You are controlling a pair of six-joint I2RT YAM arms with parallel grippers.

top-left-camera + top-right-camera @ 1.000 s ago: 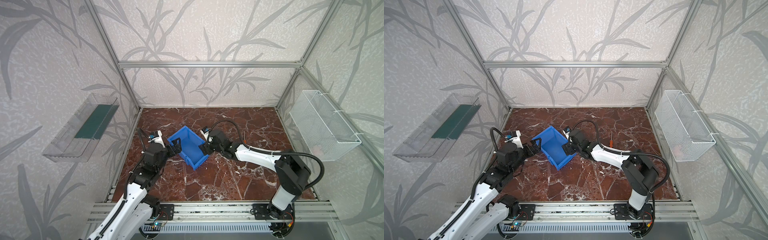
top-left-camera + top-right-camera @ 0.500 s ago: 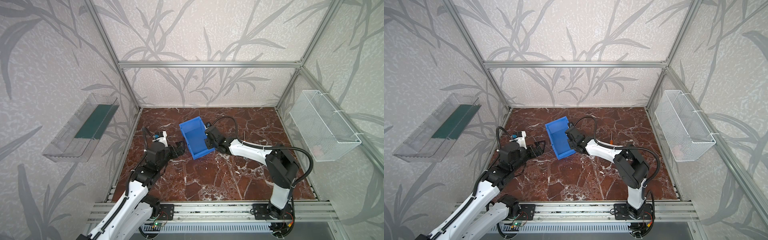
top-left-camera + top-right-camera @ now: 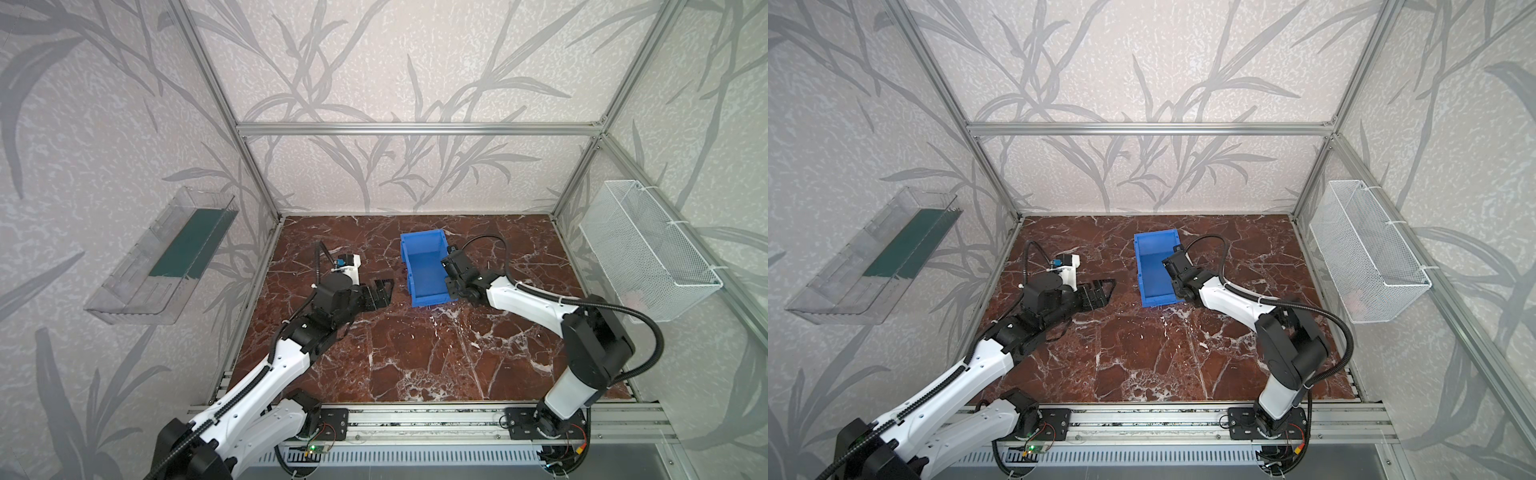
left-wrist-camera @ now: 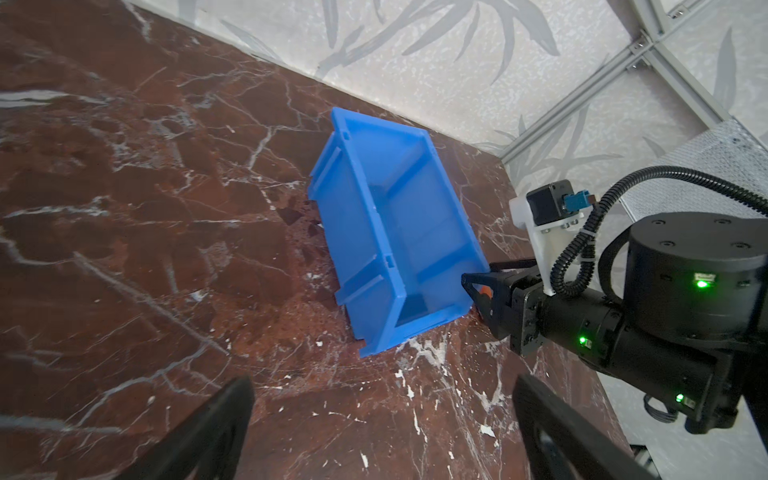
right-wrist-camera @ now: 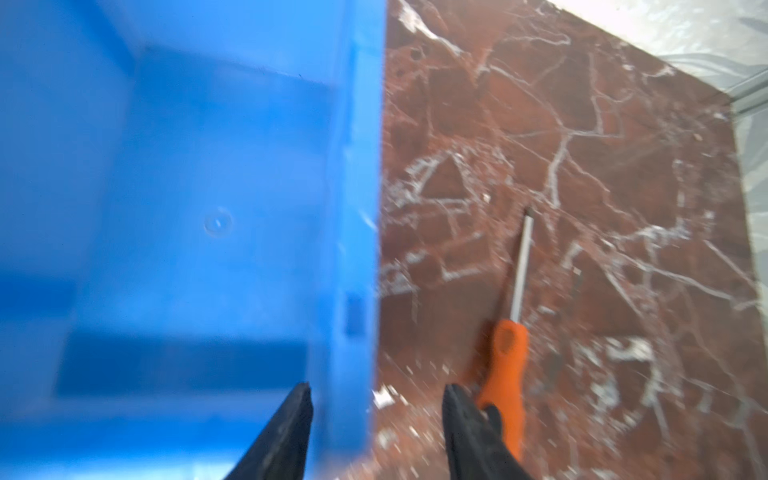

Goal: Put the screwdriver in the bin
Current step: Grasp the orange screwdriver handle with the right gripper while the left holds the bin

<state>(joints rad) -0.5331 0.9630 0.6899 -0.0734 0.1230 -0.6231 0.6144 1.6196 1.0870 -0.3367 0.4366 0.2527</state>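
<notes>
The blue bin (image 3: 426, 270) (image 3: 1156, 270) stands on the marble floor, its long side running front to back, and nothing shows inside it. My right gripper (image 5: 376, 415) (image 3: 449, 291) is open and straddles the bin's right wall (image 5: 349, 249) near the low front end, one finger inside and one outside. Just outside that wall the screwdriver (image 5: 505, 365) lies flat on the floor, orange handle by my outer finger (image 5: 461, 424), thin shaft pointing away. My left gripper (image 4: 382, 415) (image 3: 380, 291) is open and holds nothing, a short way left of the bin (image 4: 395, 232).
A clear plastic tray (image 3: 162, 266) hangs on the left wall. On the right wall hangs a white wire basket (image 3: 648, 249). Aluminium posts frame the cell, and a rail (image 3: 415, 419) runs along the front edge.
The bin has swung from lying diagonally to straight front-to-back and has shifted right and back with my right gripper. My left gripper has moved a little to the right, but the bin has moved farther, leaving a gap.
</notes>
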